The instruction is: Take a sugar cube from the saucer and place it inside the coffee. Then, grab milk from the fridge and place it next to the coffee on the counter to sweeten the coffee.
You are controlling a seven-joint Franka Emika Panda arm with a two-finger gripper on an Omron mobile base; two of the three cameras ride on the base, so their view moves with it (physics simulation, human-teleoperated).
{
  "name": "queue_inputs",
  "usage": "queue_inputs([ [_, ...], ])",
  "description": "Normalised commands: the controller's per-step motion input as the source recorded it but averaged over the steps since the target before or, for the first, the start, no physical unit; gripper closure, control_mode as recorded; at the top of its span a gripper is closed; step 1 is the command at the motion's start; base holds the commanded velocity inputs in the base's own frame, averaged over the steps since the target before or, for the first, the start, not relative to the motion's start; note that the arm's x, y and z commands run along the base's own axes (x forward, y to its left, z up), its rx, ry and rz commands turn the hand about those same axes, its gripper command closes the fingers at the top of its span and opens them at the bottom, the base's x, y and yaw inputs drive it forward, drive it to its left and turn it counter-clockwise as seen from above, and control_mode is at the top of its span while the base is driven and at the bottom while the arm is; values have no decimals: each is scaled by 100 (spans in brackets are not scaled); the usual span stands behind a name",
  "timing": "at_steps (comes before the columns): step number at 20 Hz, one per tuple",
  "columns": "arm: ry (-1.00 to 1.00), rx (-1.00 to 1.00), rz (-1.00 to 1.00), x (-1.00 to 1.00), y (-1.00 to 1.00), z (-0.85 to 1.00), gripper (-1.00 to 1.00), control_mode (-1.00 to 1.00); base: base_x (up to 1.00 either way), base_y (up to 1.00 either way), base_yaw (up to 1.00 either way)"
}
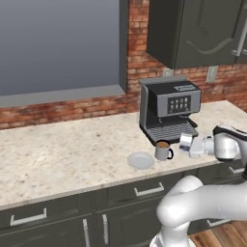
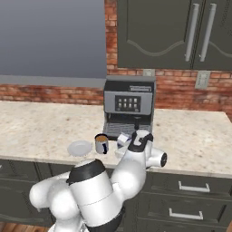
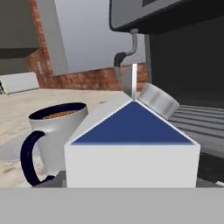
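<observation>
On the counter (image 1: pixel 58 154), before the espresso machine (image 1: pixel 169 108), the saucer (image 1: pixel 141 160) and the coffee (image 1: pixel 162 151) are seen, with the milk (image 1: pixel 186 141) held just beside the mug. The gripper (image 1: pixel 189 144) appears clamped on the carton, though its fingertips are hidden. The carton is judged light, stiff and easily tipped, best held by its flat sides.

Hidden behind the milk (image 3: pixel 131 146): pincer fingertips, grip unclear. Sugar cube too small to tell in the coffee (image 1: pixel 162 150).
</observation>
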Motion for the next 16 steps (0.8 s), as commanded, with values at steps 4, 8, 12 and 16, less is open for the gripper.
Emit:
queue_inputs([
  [4, 0, 1, 5, 37, -1, -39, 100, -100, 0, 0, 0],
  [8, 0, 2, 5, 50, -1, -34, 100, -100, 0, 0, 0],
  [12, 0, 0, 5, 36, 0, -45, 100, -100, 0, 0, 0],
  [16, 0, 0, 4, -16, 1, -36, -100, -100, 0, 0, 0],
])
